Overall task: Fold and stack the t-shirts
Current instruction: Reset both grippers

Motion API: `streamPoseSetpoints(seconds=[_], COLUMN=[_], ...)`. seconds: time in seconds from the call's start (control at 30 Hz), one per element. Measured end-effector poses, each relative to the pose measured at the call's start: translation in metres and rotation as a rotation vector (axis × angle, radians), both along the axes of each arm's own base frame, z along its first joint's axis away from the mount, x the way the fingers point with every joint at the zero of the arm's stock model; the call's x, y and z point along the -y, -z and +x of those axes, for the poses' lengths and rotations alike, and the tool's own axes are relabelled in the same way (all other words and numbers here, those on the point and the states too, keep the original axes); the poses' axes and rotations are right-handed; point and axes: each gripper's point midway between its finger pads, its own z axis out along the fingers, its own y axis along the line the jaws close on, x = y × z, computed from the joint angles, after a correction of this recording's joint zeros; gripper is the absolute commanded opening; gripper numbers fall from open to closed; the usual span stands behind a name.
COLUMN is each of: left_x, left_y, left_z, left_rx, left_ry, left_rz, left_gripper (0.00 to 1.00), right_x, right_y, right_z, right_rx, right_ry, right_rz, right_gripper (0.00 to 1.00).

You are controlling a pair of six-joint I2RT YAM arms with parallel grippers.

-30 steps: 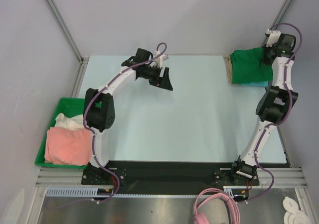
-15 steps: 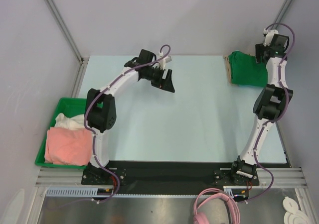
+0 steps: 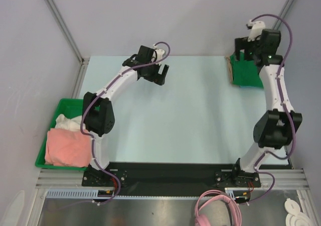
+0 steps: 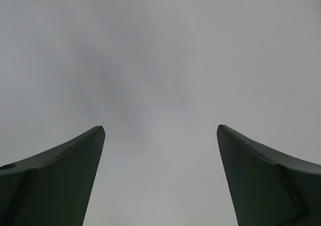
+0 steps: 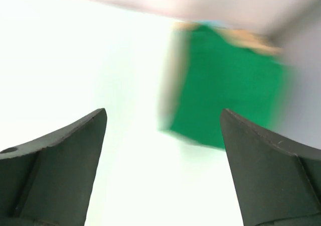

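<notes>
Claws spread, empty: left claw [image 3: 158,77] hovers at eleven o'clock over the desk [image 3: 200,113], right claw [image 3: 244,51] above the folded dark green t-shirt [image 3: 249,75] at one o'clock.

right wrist view: dark green t-shirt [image 5: 225,100] smeared by blur, edges unreadable | top view: turquoise t-shirt [image 3: 248,87] just a sliver peeking from under the green | white t-shirt [image 3: 67,121] half buried beneath salmon-pink t-shirt [image 3: 67,146] | left wrist view: left claw [image 4: 160,128] cut off by bottom edge
</notes>
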Motion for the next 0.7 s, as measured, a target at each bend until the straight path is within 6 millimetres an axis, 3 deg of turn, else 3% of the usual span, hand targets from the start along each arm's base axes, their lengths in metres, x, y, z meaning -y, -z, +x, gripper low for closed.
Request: streamPoseSetpoints(seconds=[0.07, 0.17, 0.27, 0.37, 0.43, 0.57, 0.7], left_x=[-0.01, -0.021, -0.032, -0.044, -0.054, -0.074, -0.09], left_y=[-0.01, -0.025, -0.033, -0.029, -0.026, -0.029, -0.047], left_z=[0.004, 0.007, -0.002, -0.022, -0.037, -0.064, -0.09], left_rx=[0.027, 0.059, 0.072, 0.057, 0.05, 0.061, 0.098], left_ry=[-0.034, -0.078, -0.102, -0.109, -0.116, -0.1, -0.063], left_rz=[0.012, 0.014, 0.02, 0.042, 0.068, 0.121, 0.126], left_gripper=[1.0, 1.0, 1.0, 1.0, 1.0, 1.0, 1.0], right_x=[-0.056, -0.139, -0.184, -0.189, -0.186, -0.181, -0.183], right_y=[0.0, 0.029, 0.072, 0.106, 0.113, 0.102, 0.094], right_z=[-0.023, -0.066, -0.108, -0.136, -0.146, -0.151, -0.153], right_rx=[-0.001, -0.068, -0.197, -0.31, -0.342, -0.32, -0.295], right_ry=[-0.111, -0.257, -0.315, -0.266, -0.223, -0.175, -0.161], right_rz=[0.065, 0.166, 0.248, 0.316, 0.348, 0.383, 0.382], right_gripper=[1.0, 1.0, 1.0, 1.0, 1.0, 1.0, 1.0])
